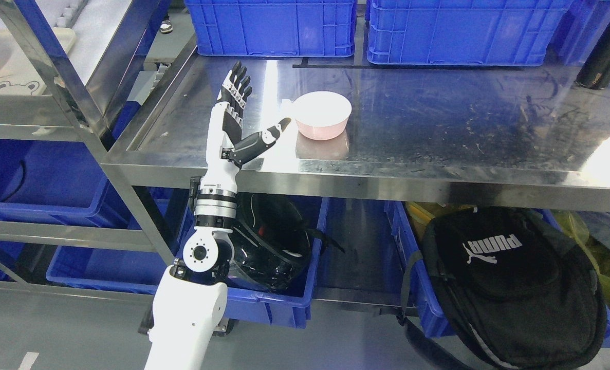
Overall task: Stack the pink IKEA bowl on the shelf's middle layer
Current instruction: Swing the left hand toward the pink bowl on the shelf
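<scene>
1. We face a steel shelf [438, 123] backed by blue crates [274, 25].
2. The pink bowl [322, 114] sits on it, upright.
3. Our left robot hand [243, 118] is spread wide, empty, thumb just beside the bowl.
4. We should probably close evenly around the rim.

The only print I can read is "PUMA", upside down in white, on the black backpack [510, 288].

Head view looks down (steeply) onto shelf [438, 169].
</scene>
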Robot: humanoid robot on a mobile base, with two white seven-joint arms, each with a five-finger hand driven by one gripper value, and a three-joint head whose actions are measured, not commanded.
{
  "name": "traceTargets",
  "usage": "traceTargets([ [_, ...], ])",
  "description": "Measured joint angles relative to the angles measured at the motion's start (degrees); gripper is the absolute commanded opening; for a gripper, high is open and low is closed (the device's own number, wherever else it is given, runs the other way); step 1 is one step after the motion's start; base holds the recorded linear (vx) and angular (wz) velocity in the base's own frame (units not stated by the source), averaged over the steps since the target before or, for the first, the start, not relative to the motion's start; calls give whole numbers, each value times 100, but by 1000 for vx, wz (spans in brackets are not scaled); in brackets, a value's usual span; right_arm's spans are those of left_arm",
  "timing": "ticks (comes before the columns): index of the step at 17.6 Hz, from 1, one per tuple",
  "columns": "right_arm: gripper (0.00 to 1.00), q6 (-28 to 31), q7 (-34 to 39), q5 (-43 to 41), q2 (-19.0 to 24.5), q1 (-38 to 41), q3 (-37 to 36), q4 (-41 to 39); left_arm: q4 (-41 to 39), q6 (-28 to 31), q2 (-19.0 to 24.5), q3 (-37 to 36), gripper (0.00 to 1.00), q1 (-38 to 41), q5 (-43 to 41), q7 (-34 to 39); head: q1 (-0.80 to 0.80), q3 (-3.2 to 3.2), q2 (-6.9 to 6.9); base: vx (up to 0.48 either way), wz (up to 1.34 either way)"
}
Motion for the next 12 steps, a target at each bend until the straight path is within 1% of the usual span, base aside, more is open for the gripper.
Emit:
traceTargets([
  [5, 100, 0, 0, 0, 0, 0, 0, 0, -53, 1, 8, 70, 100, -17, -83, -49, 0, 0, 0, 0, 0],
  [7, 100, 0, 0, 0, 0, 0, 0, 0, -70, 1, 130, 101, 100, -71, -264, -235, 0, 0, 0, 0, 0],
  [10, 100, 0, 0, 0, 0, 0, 0, 0, -86, -1, 509, 144, 99, -202, -763, -865, 0, 0, 0, 0, 0],
  [12, 100, 0, 0, 0, 0, 0, 0, 0, -99, 42, 900, 168, 97, -486, -1366, -1562, 0, 0, 0, 0, 0],
])
